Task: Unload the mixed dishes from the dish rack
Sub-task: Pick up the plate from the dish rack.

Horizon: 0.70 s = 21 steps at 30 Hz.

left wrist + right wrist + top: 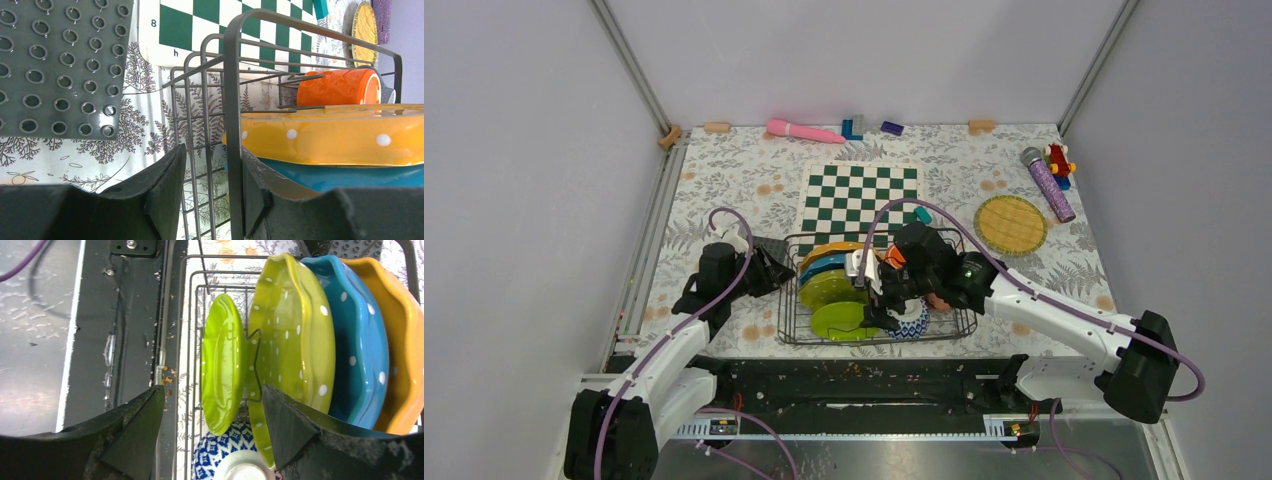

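The dish rack [789, 300] holds upright plates: yellow-orange [829, 252], teal [822, 268], dotted lime green [829, 289] and a small lime green plate [844, 320]. The blue-and-white bowl [912, 322] and orange cup [894, 258] are also in it. My right gripper [215, 435] is open over the rack, its fingers either side of the small lime plate [222, 360], with the bowl [220, 455] below. My left gripper [212, 190] is partly closed, straddling the rack's end wire [232, 100] beside the yellow-orange plate [330, 137]. My right arm hides the pink mug and grey cup.
The green-and-white chessboard [859, 195] lies behind the rack. A grey studded mat [60, 65] lies to its left. A round woven mat [1011, 223], a purple microphone [1048, 184] and small toys are at the back right. The black base rail [864, 375] runs along the near edge.
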Tool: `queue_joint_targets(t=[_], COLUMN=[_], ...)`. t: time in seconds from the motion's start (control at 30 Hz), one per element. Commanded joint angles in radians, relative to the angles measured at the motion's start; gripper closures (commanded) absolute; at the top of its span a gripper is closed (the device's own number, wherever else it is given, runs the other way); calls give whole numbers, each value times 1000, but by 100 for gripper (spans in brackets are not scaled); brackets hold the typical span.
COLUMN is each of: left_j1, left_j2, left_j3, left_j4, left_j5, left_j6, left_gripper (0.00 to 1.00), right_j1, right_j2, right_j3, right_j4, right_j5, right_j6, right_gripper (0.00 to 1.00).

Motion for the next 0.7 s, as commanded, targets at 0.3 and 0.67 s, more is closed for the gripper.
queue_joint_targets(t=[0.3, 0.67], left_j1=[4, 4], left_j2=[-6, -2], left_j3=[7, 0], left_j4=[-38, -20], left_j5=[-40, -34], left_j6=[32, 20], left_gripper=[60, 60], right_j1=[31, 57], right_j2=[38, 76], right_j3=[-78, -108], right_j4=[182, 233], right_j5=[139, 213], right_j6=[44, 59], right_gripper=[31, 46])
